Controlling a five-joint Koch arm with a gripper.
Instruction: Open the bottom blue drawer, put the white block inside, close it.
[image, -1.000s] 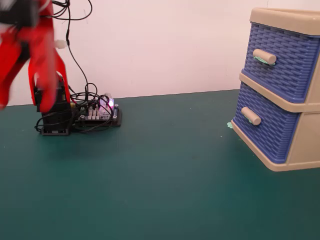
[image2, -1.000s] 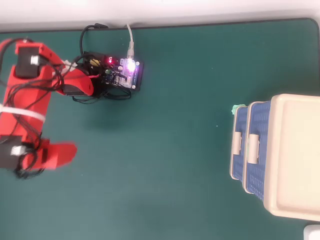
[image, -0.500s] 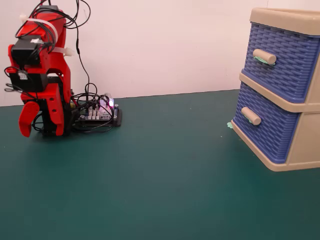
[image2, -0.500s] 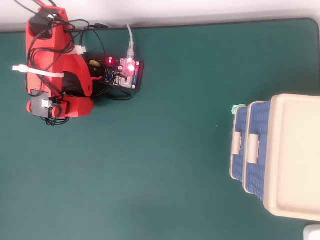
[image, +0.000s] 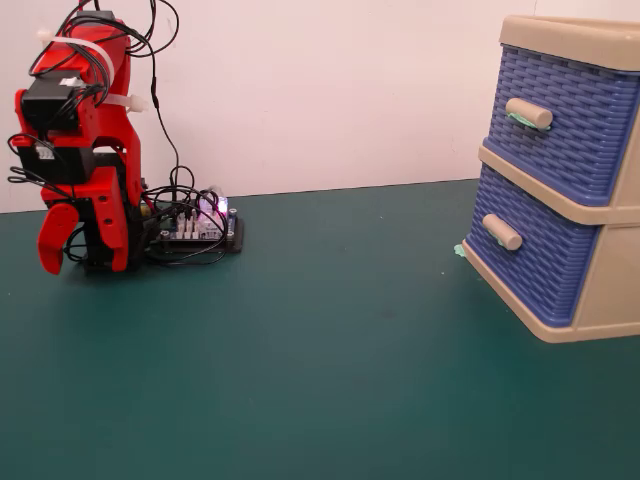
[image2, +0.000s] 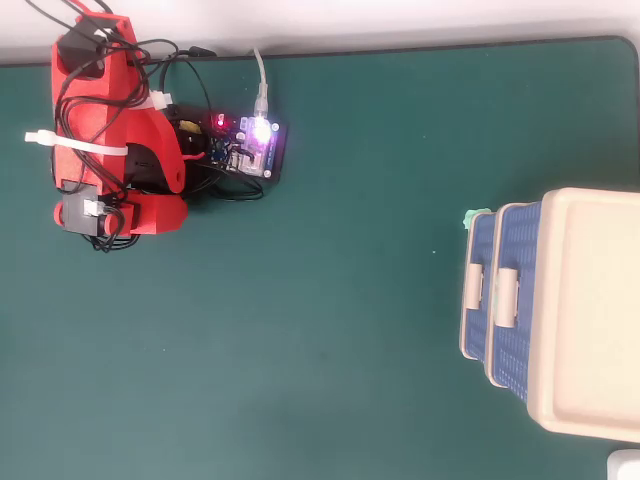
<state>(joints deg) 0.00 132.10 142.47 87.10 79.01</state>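
The bottom blue drawer (image: 535, 265) is shut in the beige frame (image: 600, 290) at the right of the fixed view, and its plain beige handle (image: 502, 231) faces left. In the overhead view it is the leftmost blue front (image2: 481, 335). The upper blue drawer (image: 565, 115) is shut too. The white block is not in view. My red arm (image: 90, 120) is folded at the far left, far from the drawers. My gripper (image: 82, 262) hangs down, empty, with a gap between its jaws. In the overhead view the arm (image2: 110, 130) hides it.
A lit controller board (image: 200, 225) with loose cables lies right of the arm's base, also in the overhead view (image2: 255, 145). A small green bit (image: 460, 250) sits at the frame's front corner. A green mat (image: 320, 380) covers the table. A white edge (image2: 625, 465) shows at the bottom right.
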